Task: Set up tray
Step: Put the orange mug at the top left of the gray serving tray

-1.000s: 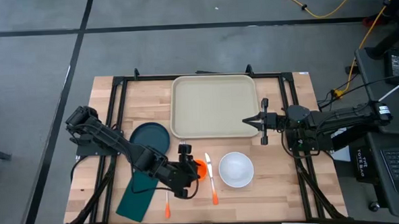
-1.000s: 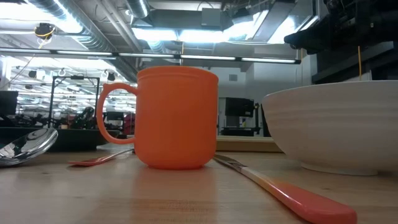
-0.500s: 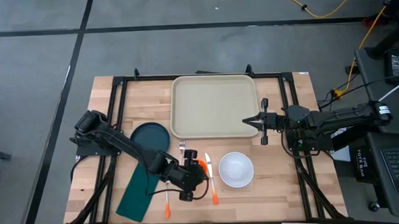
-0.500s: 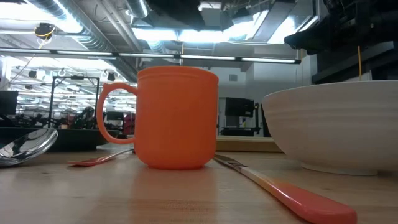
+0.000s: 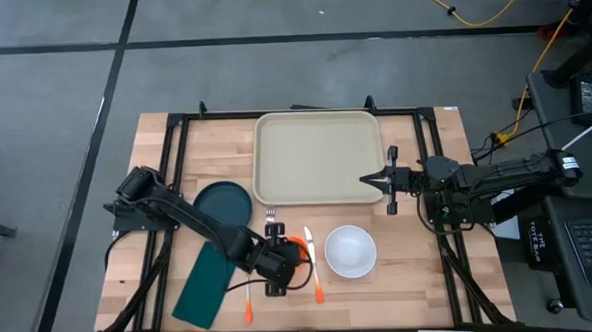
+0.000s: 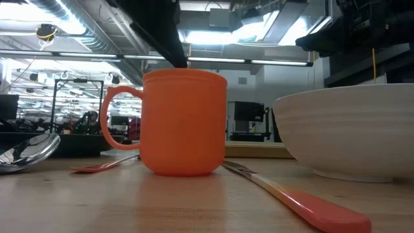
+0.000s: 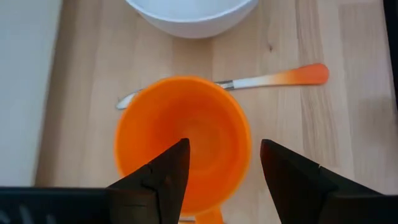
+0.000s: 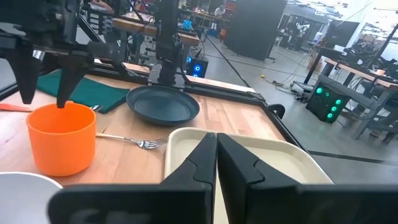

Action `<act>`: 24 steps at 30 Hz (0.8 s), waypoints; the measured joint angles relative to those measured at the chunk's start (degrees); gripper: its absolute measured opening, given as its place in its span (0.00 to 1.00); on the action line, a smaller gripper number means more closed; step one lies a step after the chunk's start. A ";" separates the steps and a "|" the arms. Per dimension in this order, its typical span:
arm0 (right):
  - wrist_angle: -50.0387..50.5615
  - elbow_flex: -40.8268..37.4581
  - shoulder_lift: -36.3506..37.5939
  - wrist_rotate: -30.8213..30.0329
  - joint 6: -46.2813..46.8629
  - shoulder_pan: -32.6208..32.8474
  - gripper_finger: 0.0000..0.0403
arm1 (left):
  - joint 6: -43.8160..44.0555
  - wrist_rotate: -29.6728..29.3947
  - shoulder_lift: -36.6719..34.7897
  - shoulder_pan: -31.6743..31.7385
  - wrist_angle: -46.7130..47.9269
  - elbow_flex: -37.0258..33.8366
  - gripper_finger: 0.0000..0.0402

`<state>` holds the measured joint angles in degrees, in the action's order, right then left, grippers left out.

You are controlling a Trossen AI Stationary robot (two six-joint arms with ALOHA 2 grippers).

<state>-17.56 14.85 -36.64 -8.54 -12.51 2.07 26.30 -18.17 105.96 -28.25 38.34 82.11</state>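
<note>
My left gripper [image 5: 281, 270] hangs low in the centre of the high view, directly over the bright orange plastic mug [image 7: 182, 144] with a loop handle. Its fingers [image 7: 163, 176] stand spread apart, one over the mug's mouth and one outside the rim, gripping nothing; in the low view a dark finger reaches the top of the mug's rim, though I cannot tell whether it touches.

My right gripper [image 5: 377, 178] waits at centre right, fingers pressed together and empty, its tip over the right edge of the large cream plastic rectangular tray [image 5: 319, 155]. That tray lies in the upper middle of the light wooden worktop [image 5: 431, 270].

Just right of the mug lie an orange-handled metal knife [image 5: 312, 267] and then a round white ceramic bowl [image 5: 350, 252]. A round dark teal plate [image 5: 223, 202] sits left of the tray, with a dark green cloth napkin [image 5: 203, 288] below it, at lower left.
</note>
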 joint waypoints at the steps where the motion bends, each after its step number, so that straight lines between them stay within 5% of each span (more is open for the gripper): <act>1: 0.01 0.00 0.00 0.00 0.00 0.00 0.05 | 0.15 0.15 0.27 0.00 0.07 0.00 0.48; 24: 0.32 0.00 0.00 -1.44 -0.20 0.01 0.05 | 4.47 3.69 4.45 1.86 -5.30 0.04 0.48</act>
<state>-17.25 14.85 -36.64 -9.98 -12.71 2.08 30.76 -14.47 110.41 -26.39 33.04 82.15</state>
